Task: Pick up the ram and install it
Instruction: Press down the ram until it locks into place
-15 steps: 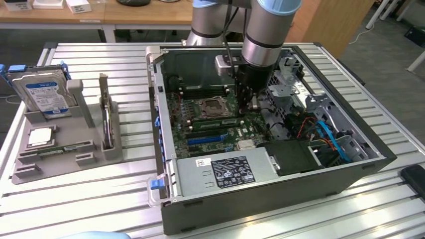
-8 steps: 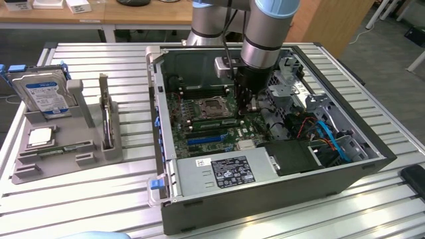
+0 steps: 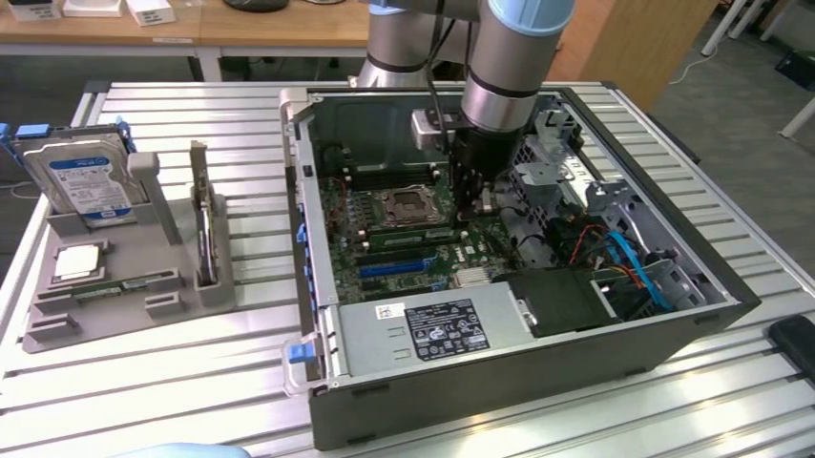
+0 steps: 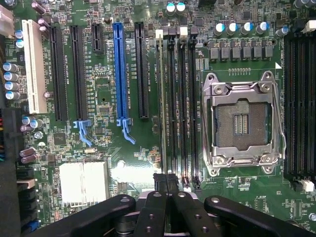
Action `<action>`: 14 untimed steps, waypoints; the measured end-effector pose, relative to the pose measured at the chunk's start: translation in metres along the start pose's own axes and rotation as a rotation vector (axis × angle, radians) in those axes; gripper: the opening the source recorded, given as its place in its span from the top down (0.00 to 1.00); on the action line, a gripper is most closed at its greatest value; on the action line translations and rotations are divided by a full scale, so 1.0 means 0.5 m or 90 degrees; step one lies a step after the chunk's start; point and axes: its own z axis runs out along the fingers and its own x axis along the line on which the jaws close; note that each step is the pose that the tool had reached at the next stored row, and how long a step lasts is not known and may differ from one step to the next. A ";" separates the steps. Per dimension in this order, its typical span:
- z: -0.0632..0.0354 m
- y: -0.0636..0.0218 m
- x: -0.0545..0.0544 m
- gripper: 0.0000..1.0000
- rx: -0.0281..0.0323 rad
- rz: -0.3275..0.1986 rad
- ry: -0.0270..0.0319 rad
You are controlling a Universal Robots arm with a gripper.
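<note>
desk: slatted metal desk (image 3: 191,382), open PC case (image 3: 510,382) lying on its side on it, grey holder (image 3: 114,324) beside it on the exterior view's left
power supply (image 3: 433,329): nearest corner of the case, label facing up
ram (image 3: 124,284): green stick lying flat in a front slot of the holder, outside the case, well apart from the hand
holder, rest: silver square chip (image 3: 79,260) just behind the ram, dark expansion card (image 3: 200,215) standing on edge, blue-labelled hard drive (image 3: 87,181) upright at the back
motherboard (image 4: 103,94): flat on the case floor, empty CPU socket (image 4: 242,118) with its metal frame, four long memory slots (image 4: 183,108) next to it, blue expansion slot (image 4: 118,74) among the black ones, finned heatsink (image 4: 83,181) near the hand
memory slots: the one nearest the expansion slots looks paler along its length; a green stick is seated in it
hand (image 4: 165,185): fingers pressed together, nothing between them, tips at the end of the memory slots; contact with the board not clear
hand, exterior view (image 3: 476,212): down inside the case beside the CPU socket
arm (image 3: 510,67): comes down near vertical from above into the case
far: wooden desk (image 3: 255,33) behind the rig
</note>
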 end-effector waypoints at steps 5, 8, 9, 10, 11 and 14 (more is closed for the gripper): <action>0.002 0.000 0.000 0.90 0.0001 0.000 0.0009; 0.004 0.000 0.000 0.90 0.0003 0.000 0.0015; 0.005 0.000 0.000 0.90 0.0003 0.000 0.0018; 0.005 0.000 0.000 0.90 0.0003 0.000 0.0023; 0.006 0.000 0.000 0.90 0.0004 0.000 0.0028; 0.008 0.000 0.000 0.90 0.0006 0.000 0.0041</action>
